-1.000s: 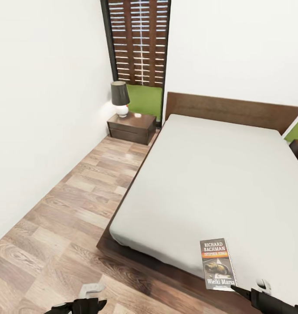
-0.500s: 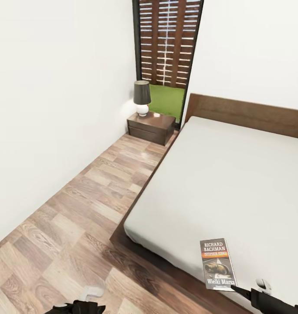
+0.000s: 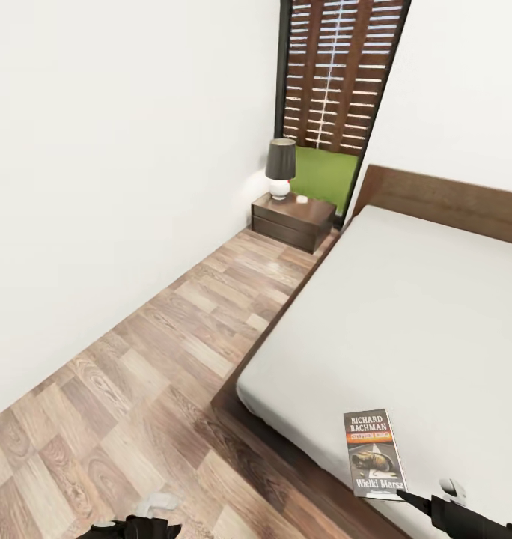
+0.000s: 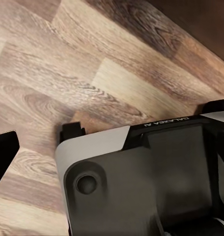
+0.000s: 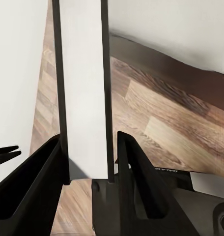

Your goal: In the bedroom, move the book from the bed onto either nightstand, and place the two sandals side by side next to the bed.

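Observation:
The book (image 3: 374, 453), dark-covered with white "RICHARD BACHMAN" lettering, is held upright over the near corner of the bed (image 3: 421, 314). My right gripper (image 3: 407, 495) is shut on its lower edge. The right wrist view shows the book's white page edge (image 5: 85, 73) clamped between the two black fingers (image 5: 136, 182). A dark-brown nightstand (image 3: 293, 217) stands at the far end of the floor strip, beside the headboard. My left gripper (image 3: 136, 528) hangs low over the wood floor, and its jaws are not readable. The sandals are out of view.
A black-shaded lamp (image 3: 280, 166) and a small white item sit on the nightstand. Behind it is a tall dark-framed window (image 3: 338, 82) with a slatted fence. A white wall (image 3: 99, 187) bounds the wood-plank floor strip (image 3: 174, 352) on the left.
The whole picture has shifted right, so the camera has turned left. The book and right gripper keep the same spot in the view, still held together.

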Tool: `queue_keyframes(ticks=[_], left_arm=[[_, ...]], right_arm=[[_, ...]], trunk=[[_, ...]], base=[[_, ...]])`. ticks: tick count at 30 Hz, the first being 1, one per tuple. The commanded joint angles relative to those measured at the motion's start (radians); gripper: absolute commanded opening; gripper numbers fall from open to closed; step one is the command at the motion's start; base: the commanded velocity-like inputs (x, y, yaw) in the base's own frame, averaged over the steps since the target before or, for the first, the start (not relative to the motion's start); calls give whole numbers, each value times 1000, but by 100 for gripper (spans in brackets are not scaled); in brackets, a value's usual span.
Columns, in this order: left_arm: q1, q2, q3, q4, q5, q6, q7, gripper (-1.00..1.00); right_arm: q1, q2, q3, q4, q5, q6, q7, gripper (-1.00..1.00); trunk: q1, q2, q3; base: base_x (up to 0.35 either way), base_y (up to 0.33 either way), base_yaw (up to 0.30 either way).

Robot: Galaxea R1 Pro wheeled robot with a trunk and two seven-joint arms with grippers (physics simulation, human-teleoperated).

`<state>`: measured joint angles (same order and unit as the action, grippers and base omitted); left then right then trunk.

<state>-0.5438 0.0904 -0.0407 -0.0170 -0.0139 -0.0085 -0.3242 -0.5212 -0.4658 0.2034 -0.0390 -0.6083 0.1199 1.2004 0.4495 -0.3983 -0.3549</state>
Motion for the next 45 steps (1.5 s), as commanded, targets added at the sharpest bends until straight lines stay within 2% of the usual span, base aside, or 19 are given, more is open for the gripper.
queue_keyframes(ticks=[1,18,23,29,37,42,45], left_arm=[[-1,0,-4,0,-1,-1,-2,100],[-1,-1,-4,0,-1,-1,-2,100],[-1,-1,-4,0,-1,-1,-2,100],[-1,-1,-5,0,-3,-1,-2,100],[-1,-1,-4,0,-3,-1,-2,100],[-1,-1,-5,0,-3,-1,-2,100],[-1,-1,-5,0,-3,-1,-2,100]], right_arm=[[0,-1,4,-1,-11,10,3,-100],[0,0,4,-1,-11,10,-1,-100],[0,3,5,-1,-11,10,-90,-100],[0,5,5,-1,-11,10,-104,-100],[0,6,4,-5,-9,13,-80,-100],[0,5,5,-5,-7,13,41,-100],[0,6,5,-4,-7,12,72,-100]], trunk=[[0,-2,-2],[0,-2,-2],[0,-2,-2],[0,-2,-2],[0,-2,-3],[0,-2,-5],[0,-2,-6]], base=[[0,0,293],[0,0,293],[0,0,293],[0,0,293],[0,0,292],[0,0,291],[0,0,291]])
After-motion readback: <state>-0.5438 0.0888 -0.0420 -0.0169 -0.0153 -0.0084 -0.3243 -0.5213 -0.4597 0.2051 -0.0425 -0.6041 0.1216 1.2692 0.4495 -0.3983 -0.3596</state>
